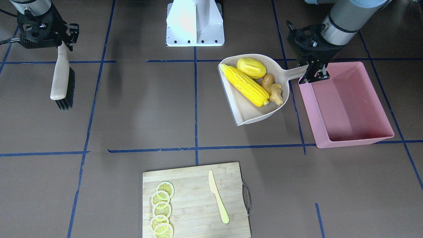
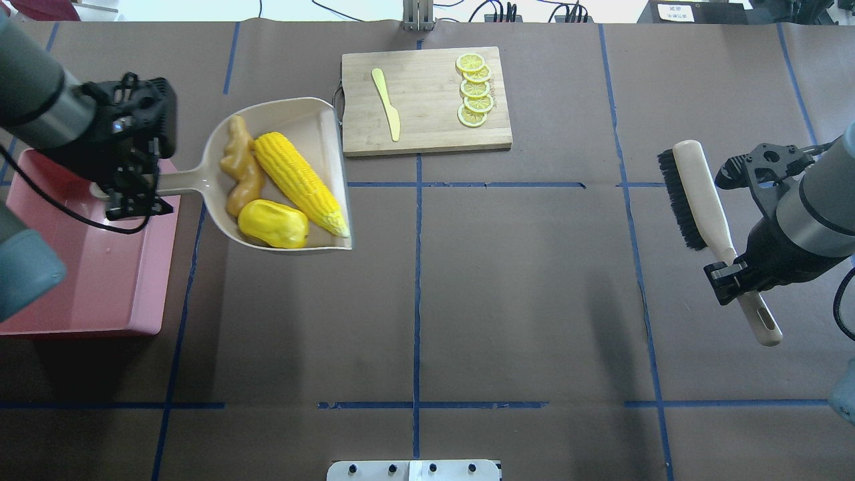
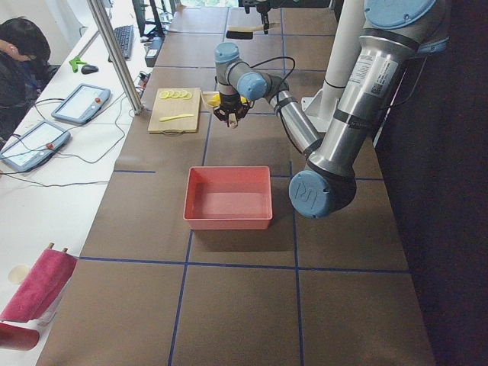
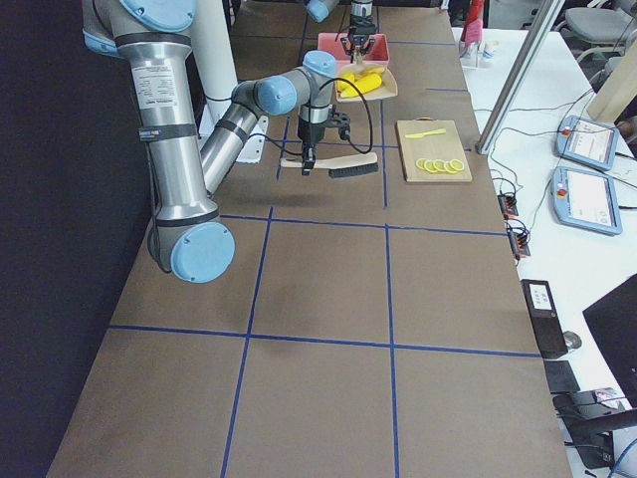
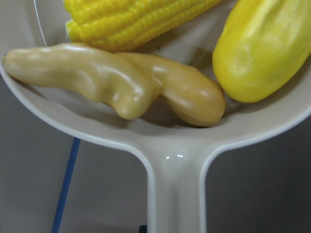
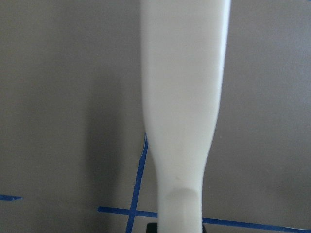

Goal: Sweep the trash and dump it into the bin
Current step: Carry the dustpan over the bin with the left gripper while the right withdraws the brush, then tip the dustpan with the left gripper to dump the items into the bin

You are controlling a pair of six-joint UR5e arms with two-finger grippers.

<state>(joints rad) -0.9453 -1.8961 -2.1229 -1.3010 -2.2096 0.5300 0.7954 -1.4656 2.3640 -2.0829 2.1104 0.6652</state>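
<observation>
Sweeping looks done: corn (image 2: 300, 184), ginger (image 2: 240, 175) and oval piece (image 2: 274, 224) lie in the dustpan (image 2: 310, 127), held just beside the bin (image 2: 100, 267). Left fingers (image 1: 319, 74) clamp its handle and right fingers (image 2: 721, 275) grip the brush (image 2: 695, 194). Dumping remains.

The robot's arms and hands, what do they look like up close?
Both the left arm and right arm are silver-grey tubes with pale blue caps at the joints. The left hand and right hand are black, angular, two-fingered, with thin black cables trailing.

A wooden cutting board (image 1: 193, 198) lies on the brown surface (image 1: 132, 115), carrying five overlapping lemon slices (image 1: 162, 210) and a pale yellow knife (image 1: 218, 196).
</observation>
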